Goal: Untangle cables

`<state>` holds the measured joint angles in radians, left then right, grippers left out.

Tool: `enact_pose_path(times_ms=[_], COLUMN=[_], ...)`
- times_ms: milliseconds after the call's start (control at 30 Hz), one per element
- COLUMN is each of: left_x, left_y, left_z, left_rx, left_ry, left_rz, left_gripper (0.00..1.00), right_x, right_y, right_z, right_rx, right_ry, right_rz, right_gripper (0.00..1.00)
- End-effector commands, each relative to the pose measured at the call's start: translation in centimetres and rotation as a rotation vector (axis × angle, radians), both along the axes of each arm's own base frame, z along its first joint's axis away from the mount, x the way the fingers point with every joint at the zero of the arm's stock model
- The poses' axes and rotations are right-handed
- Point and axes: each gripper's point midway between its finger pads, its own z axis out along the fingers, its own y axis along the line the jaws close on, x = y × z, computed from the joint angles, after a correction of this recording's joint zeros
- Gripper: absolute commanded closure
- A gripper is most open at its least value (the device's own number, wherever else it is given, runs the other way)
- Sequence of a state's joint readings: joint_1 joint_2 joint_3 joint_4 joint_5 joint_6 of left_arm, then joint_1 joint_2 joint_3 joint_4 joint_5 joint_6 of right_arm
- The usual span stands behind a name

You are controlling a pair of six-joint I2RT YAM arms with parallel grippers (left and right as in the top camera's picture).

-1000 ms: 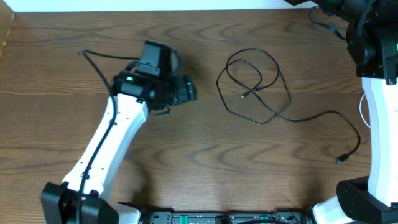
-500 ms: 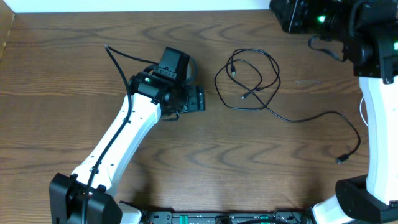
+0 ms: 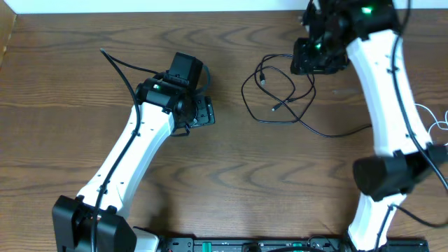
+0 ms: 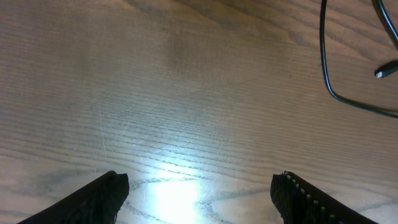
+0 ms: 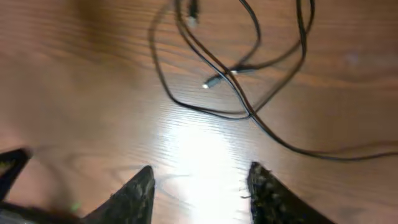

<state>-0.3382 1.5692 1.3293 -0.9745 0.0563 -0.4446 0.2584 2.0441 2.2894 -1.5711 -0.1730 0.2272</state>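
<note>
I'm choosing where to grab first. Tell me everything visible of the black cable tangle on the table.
The black cable tangle is thin, flexible, dark cord lying flat on the wooden table in overlapping loops that cross one another. Three small plug ends show inside the loops; a tail runs right, passing under the right arm. The open right gripper hangs close by it, holding nothing.

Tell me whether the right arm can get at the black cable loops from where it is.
Probably yes. The right gripper hangs open just short of the black cable loops, with nothing lying between them.
</note>
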Motion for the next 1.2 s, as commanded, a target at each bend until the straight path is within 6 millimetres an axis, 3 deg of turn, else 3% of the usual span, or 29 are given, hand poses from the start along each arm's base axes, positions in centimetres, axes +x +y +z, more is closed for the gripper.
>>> enact_pose_path(times_ms=[0,167,367,533,767,900,1033,1067,1167], left_x=[-0.2,-0.3,-0.3,-0.3,-0.4,-0.4,-0.4,-0.4,-0.4], left_y=[0.5,0.5,0.6,0.6,0.6,0.6,0.6,0.6,0.6], left_z=[-0.4,-0.4,-0.4,-0.4,-0.5,-0.5,-0.5,-0.5,-0.5], left_rx=[0.023,0.025,0.027,0.027,0.029,0.028,0.029,0.029,0.028], left_ry=[0.013,0.017,0.019,0.020,0.024,0.023,0.023,0.023,0.023], left_rz=[0.012,0.011,0.008,0.008,0.008,0.009,0.009,0.009,0.008], left_gripper=[0.21,0.21,0.21,0.21,0.21,0.21,0.21,0.20,0.21], right_x=[0.7,0.5,-0.7,-1.5,-5.1,-7.4,-8.4,-8.5,-8.4], right_y=[-0.7,-1.6,-3.6,-4.1,-5.1,-5.8,-6.0,-6.0,-6.0], right_z=[-3.1,-6.2,-5.5,-5.0,-4.7,-4.5,-5.1,-5.6,-7.1], right_rx=[-0.060,-0.130,-0.229,-0.248,-0.261,-0.232,-0.176,-0.162,-0.134], right_ry=[0.089,0.195,0.203,0.207,0.228,0.168,0.055,0.017,-0.045], right_rz=[-0.134,-0.247,-0.307,-0.271,-0.265,-0.301,-0.319,-0.323,-0.327], right_gripper=[0.53,0.52,0.51,0.51,0.52,0.52,0.50,0.40,0.27])
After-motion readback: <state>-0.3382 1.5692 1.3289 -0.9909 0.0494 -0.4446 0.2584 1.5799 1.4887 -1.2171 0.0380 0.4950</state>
